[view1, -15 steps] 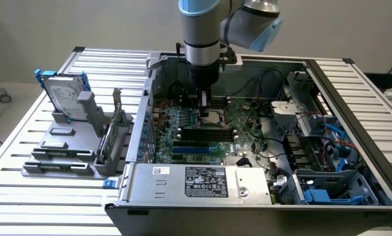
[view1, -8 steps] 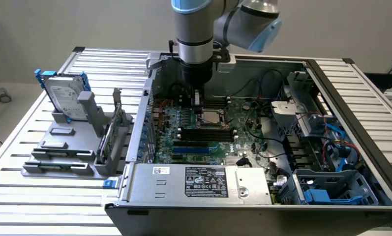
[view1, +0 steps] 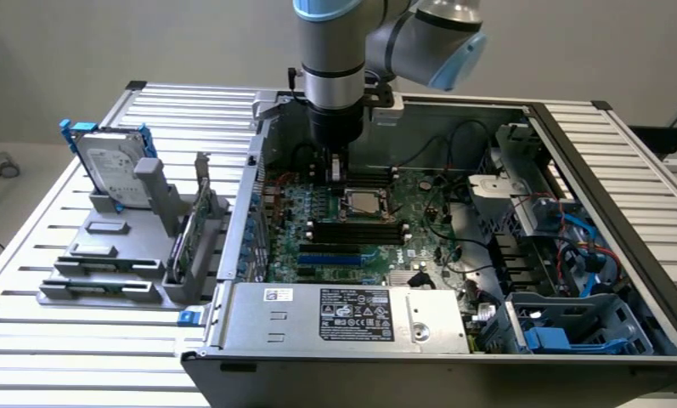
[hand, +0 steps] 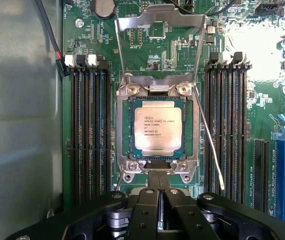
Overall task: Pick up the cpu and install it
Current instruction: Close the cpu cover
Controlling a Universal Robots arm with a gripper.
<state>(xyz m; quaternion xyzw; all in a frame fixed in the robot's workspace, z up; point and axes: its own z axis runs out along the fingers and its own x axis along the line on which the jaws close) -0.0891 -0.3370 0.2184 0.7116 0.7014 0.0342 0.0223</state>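
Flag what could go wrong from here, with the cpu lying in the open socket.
1. The cpu lies in the socket unclamped: the load plate stands raised, so a bump could knock it askew.
2. The shut tool hangs close over the socket's edge; a low move might strike it or the unlatched lever wire.

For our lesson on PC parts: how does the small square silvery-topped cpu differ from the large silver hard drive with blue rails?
The cpu lies flat; the hard drive stands upright. The cpu sits in the metal-framed socket inside the computer case; the hard drive rests in a grey holder outside it. The cpu is square and far smaller; the hard drive is a bigger rectangle. Both have silvery faces.
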